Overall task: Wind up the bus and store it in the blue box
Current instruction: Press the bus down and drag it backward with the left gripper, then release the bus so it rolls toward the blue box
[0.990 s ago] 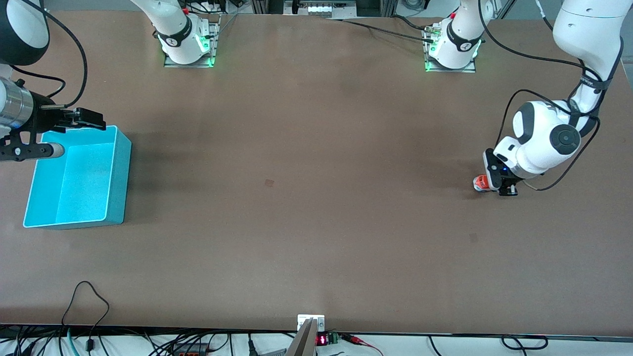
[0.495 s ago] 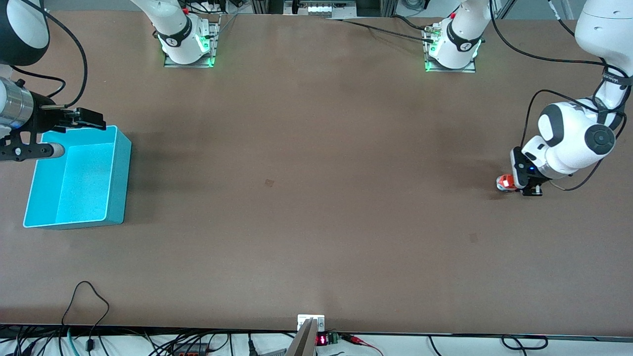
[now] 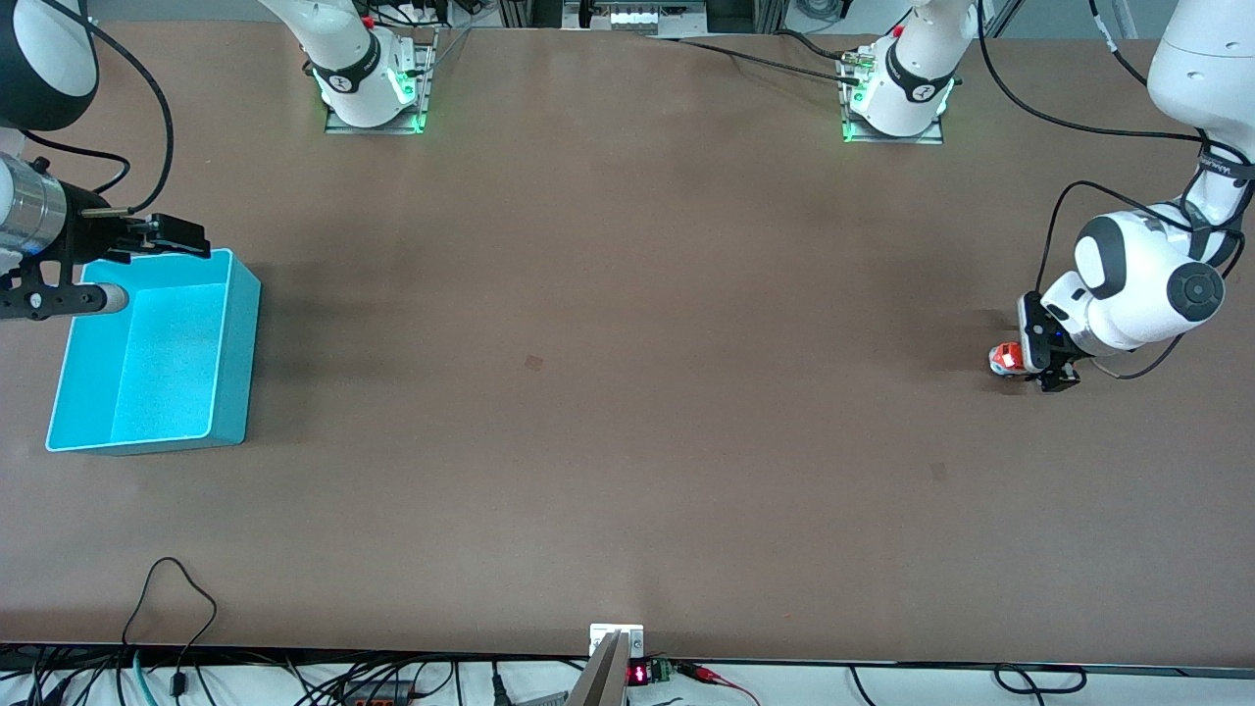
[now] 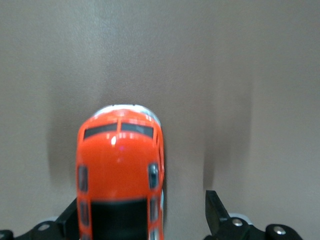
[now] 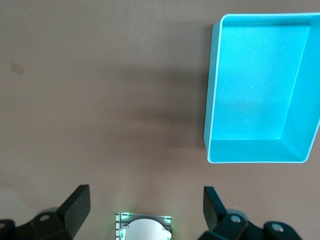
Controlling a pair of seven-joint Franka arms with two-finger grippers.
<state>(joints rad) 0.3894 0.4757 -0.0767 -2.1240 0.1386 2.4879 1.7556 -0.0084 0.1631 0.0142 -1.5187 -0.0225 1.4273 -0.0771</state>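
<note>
while the left gripper [image 3: 1041, 365] sits low at the left arm's end of the table, its fingers [image 4: 216, 212] are spread around the bus [image 4: 120, 170], one touching its side and the other standing clear, so nothing is clamped. the bus [image 3: 1006, 358] rests on the table [image 3: 627, 392], well apart from the blue box [image 3: 147, 353] at the right arm's end. the right gripper [image 5: 145, 210] waits above the table beside the blue box [image 5: 260, 85], jaws wide open and holding nothing.
</note>
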